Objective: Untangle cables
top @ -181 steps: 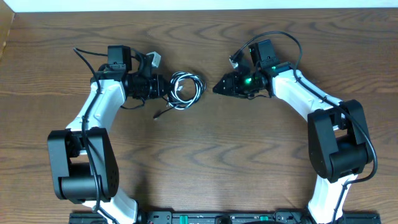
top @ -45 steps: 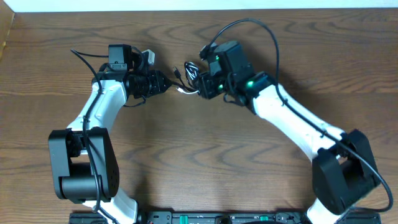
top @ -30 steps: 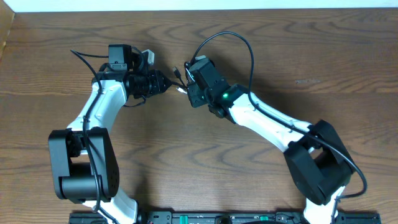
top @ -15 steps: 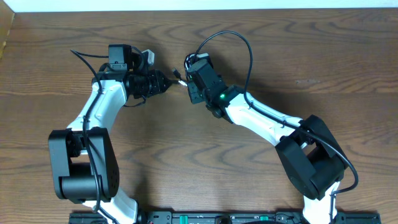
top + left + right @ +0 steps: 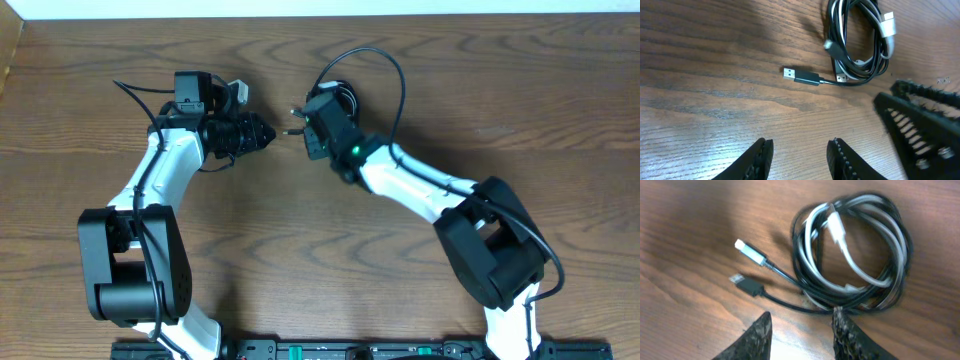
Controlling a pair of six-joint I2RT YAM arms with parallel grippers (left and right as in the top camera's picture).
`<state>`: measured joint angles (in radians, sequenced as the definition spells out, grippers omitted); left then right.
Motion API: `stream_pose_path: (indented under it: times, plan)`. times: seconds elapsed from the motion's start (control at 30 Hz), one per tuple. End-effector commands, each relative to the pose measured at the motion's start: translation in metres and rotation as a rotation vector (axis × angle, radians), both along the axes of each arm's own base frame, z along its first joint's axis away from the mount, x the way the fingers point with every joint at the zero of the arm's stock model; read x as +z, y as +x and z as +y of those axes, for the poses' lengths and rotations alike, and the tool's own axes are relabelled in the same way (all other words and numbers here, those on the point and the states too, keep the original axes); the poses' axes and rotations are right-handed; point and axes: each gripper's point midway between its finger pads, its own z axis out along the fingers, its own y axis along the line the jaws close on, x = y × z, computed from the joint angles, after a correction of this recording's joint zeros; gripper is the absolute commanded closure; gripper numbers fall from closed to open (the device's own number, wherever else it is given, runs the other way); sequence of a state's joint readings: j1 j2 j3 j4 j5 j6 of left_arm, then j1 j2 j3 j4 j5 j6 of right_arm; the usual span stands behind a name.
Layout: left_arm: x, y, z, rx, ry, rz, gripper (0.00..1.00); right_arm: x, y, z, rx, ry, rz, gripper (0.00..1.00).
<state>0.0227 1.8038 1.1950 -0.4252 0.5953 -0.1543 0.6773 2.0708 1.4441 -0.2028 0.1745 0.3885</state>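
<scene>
Right wrist view: the right gripper (image 5: pixel 801 314) has its two black fingers spread, with nothing clamped between them. The thin black and white cables (image 5: pixel 802 260), wound together in one round coil, lie on the brown wooden table (image 5: pixel 690 220) just ahead of it. The right fingertip meets the coil's near edge, though I cannot tell whether it touches. Ahead of the left finger lie two loose ends, a pale-tipped plug (image 5: pixel 751 253) and a flat black plug (image 5: pixel 746 286).

Left wrist view: the left gripper (image 5: pixel 801 142) is also spread and empty. A black-sleeved plug (image 5: pixel 801 76) lies ahead of it, clear of the fingers. The coil sits farther ahead and to the right. The right gripper's ribbed fingers enter from the right, near the coil.

Overhead: the grippers face each other, near but apart, and the right wrist mostly hides the coil.
</scene>
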Motion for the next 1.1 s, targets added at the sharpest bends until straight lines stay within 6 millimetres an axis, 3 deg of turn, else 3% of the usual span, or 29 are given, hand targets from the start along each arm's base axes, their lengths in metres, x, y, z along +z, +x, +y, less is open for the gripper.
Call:
stream_pose_path:
  times: [0.0, 0.1, 0.23, 0.37, 0.43, 0.53, 0.63, 0.73, 0.9, 0.97, 1.07]
  plan:
    - [0.004, 0.001, 0.004, 0.011, 0.011, -0.01, 0.6, 0.031, 0.029, -0.013, -0.047, 0.101, 0.016, 0.65]
    - [0.004, 0.001, 0.004, 0.011, 0.011, -0.01, 0.6, 0.032, 0.042, -0.031, -0.078, 0.117, 0.019, 0.65]
    - [0.004, 0.001, 0.004, 0.011, 0.011, -0.009, 0.6, 0.016, 0.049, -0.04, -0.075, 0.148, 0.065, 0.66]
    - [0.004, 0.001, 0.004, 0.011, 0.011, -0.009, 0.6, -0.013, 0.051, -0.022, 0.01, 0.208, 0.104, 0.67]
    - [0.004, 0.001, 0.004, 0.011, 0.011, -0.009, 0.6, -0.029, 0.045, -0.001, 0.098, 0.241, 0.118, 0.67]
    - [0.004, 0.001, 0.004, 0.011, 0.012, -0.01, 0.6, -0.058, 0.021, 0.029, 0.204, 0.281, 0.196, 0.69]
    - [0.0, 0.001, 0.011, 0.031, 0.052, -0.004, 0.6, -0.081, -0.002, 0.032, 0.213, 0.235, 0.287, 0.69]
    - [-0.005, 0.0, 0.02, 0.057, 0.105, 0.01, 0.6, -0.092, -0.038, 0.036, 0.272, 0.216, 0.423, 0.69]
    - [-0.006, 0.0, 0.022, 0.078, 0.109, 0.023, 0.6, -0.087, -0.097, 0.042, 0.426, 0.257, 0.635, 0.71]
    - [-0.007, -0.001, 0.022, 0.081, 0.112, 0.027, 0.6, -0.085, -0.111, 0.035, 0.451, 0.24, 0.685, 0.71]
    - [-0.007, -0.001, 0.023, 0.082, 0.113, 0.03, 0.6, -0.064, -0.121, 0.029, 0.521, 0.247, 0.699, 0.68]
